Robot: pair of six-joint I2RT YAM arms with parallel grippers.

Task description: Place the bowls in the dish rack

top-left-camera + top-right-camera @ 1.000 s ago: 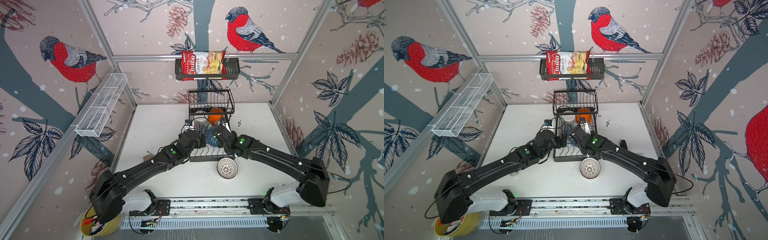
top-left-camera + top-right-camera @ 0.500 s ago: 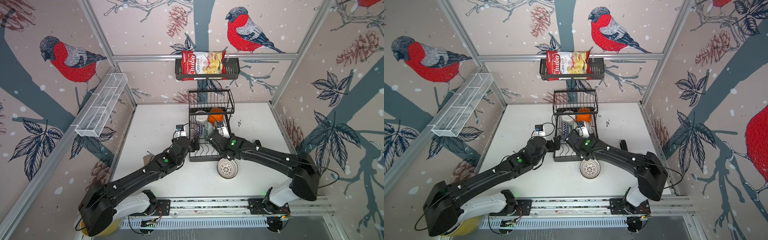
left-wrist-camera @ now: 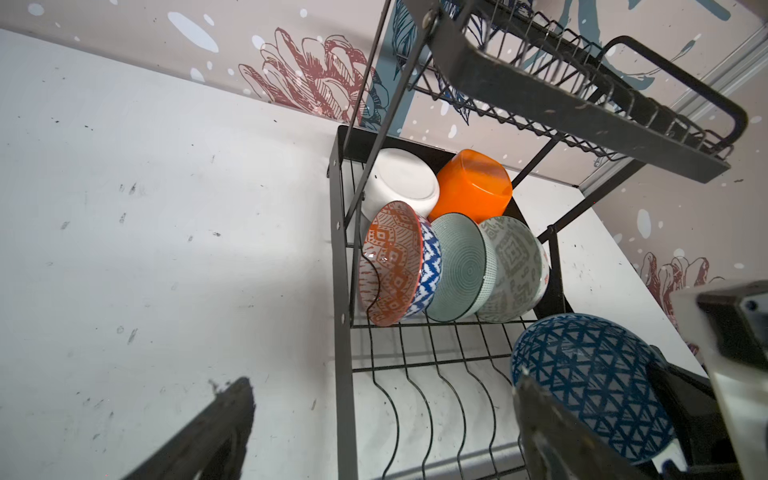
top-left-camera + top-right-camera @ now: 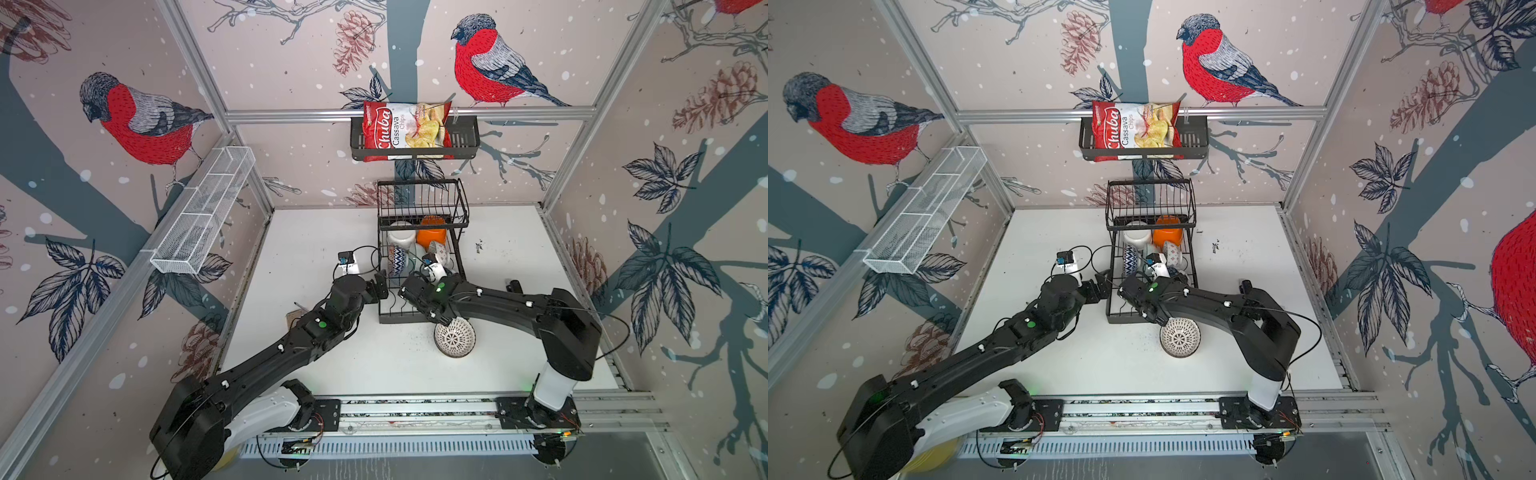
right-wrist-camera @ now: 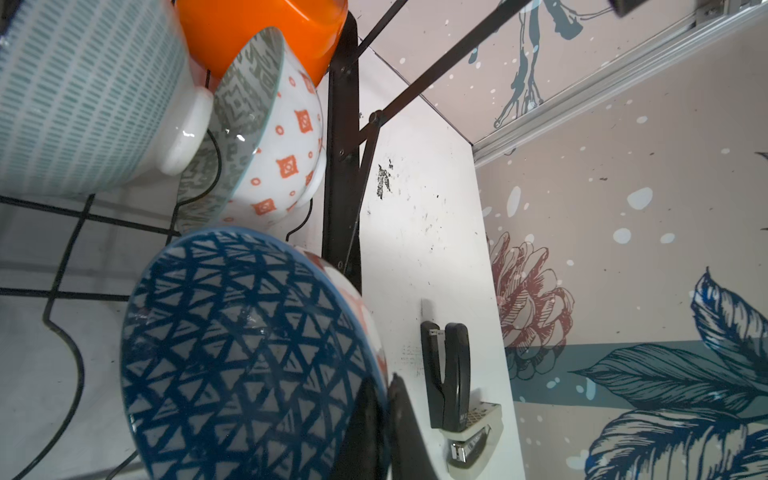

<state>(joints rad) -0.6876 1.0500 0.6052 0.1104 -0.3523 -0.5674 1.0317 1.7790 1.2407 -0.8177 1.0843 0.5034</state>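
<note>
Right gripper [image 5: 386, 390] holds blue bowl [image 5: 241, 353] on edge to slot into dish rack [image 3: 341, 291]; left gripper [image 4: 380, 286] wide, empty, at its nine o'clock.

Seven bowls [image 4: 401, 239] show. Five stand in the single black wire dish rack [image 3: 341, 257], beyond the right hand [image 5: 384, 399]: one plain white bowl [image 3: 401, 183], one orange rounded-square plastic bowl [image 3: 476, 187], one red-patterned ceramic bowl [image 3: 395, 266], one green ringed ceramic bowl [image 3: 461, 270], one grey-green patterned ceramic bowl [image 3: 513, 266]. One blue-triangle ceramic bowl [image 5: 241, 357] is pinched in that hand. One white lattice-patterned bowl [image 4: 455, 338] lies on the table [image 4: 316, 232] just this side of it. Also one black stapler [image 5: 451, 374] and one red chips bag [image 4: 405, 131].
</note>
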